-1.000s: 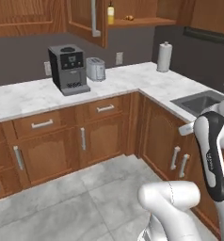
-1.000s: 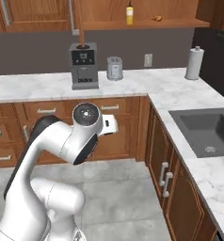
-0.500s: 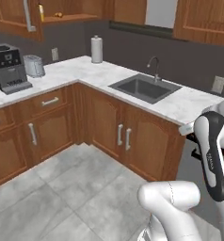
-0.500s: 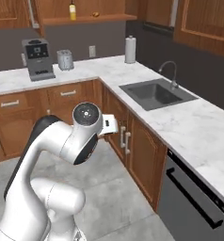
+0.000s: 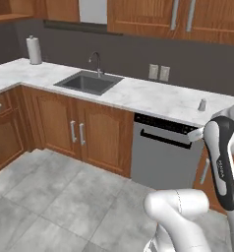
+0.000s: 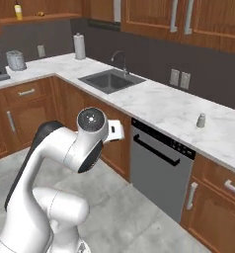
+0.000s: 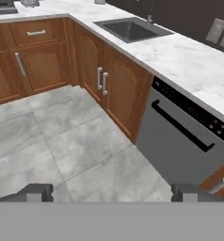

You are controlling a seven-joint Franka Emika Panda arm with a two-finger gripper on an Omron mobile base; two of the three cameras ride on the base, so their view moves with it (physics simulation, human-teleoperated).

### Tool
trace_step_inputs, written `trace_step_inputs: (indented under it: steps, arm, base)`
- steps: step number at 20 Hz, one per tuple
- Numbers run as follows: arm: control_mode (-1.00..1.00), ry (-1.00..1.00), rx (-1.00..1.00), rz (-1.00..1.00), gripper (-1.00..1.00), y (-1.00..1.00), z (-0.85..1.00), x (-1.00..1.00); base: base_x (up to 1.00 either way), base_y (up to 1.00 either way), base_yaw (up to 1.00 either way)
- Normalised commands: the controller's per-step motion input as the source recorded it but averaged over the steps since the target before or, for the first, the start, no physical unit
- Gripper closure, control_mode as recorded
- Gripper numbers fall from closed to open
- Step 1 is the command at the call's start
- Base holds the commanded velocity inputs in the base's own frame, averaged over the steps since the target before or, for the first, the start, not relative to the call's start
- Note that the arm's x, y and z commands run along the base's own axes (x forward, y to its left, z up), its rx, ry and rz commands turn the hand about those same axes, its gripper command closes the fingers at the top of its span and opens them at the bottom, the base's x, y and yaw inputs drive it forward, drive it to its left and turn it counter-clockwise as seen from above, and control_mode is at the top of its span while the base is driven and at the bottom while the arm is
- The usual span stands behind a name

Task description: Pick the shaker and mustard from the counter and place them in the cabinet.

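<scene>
From the left base view, my white arm rises at the lower right, folded up close to my own body. The counter (image 5: 153, 98) runs across in front of me, white marble over brown doors, with a sink (image 5: 88, 81) sunk into it and a grey dishwasher (image 5: 163, 152) under its right stretch. The shaker (image 5: 202, 105) stands upright on the marble near the right end, alone, just beyond my elbow. A paper-towel roll (image 5: 34, 49) stands far off at the left corner.

From the right base view, the shaker (image 6: 201, 120) sits upright on the counter (image 6: 164, 106) to the right of the sink (image 6: 109, 80), well apart from it. Up in the far left corner the mustard (image 6: 18, 11) stands on the wooden shelf of the cabinet (image 6: 45, 17) (already up there, a small yellow bottle). Below it a toaster (image 6: 15, 60) rests on the counter, and the paper-towel roll (image 6: 79, 46) stands further along.

From the hand view, my pincer (image 7: 111, 192) points down toward the grey floor tiles (image 7: 62, 155), its two dark fingertips (image 7: 36, 191) spread as wide as they go, with nothing between them. The dishwasher (image 7: 184, 141) and the counter edge (image 7: 189, 66) lie ahead to the right.
</scene>
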Motion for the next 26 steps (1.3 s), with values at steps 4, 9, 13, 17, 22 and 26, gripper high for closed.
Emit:
trace_step_inputs:
  steps: [4,9,13,17,22,26]
  arm:
    - [1.00,0.00,0.00,0.00,-1.00,0.00,0.00,0.00]
    - [1.00,0.00,0.00,0.00,-1.00,0.00,0.00,0.00]
    - [1.00,0.00,0.00,0.00,-1.00,0.00,0.00,0.00]
    - [1.00,0.00,0.00,0.00,-1.00,0.00,0.00,0.00]
    - [1.00,0.00,0.00,0.00,-1.00,0.00,0.00,0.00]
    - [1.00,0.00,0.00,0.00,-1.00,0.00,0.00,0.00]
  base:
    - [-0.42,-0.09,-0.38]
    - [0.05,-0.08,-0.28]
    - [0.31,0.00,-0.29]
    - [0.44,0.00,-0.26]
    - [0.60,0.00,-0.27]
    - [0.66,0.04,-0.22]
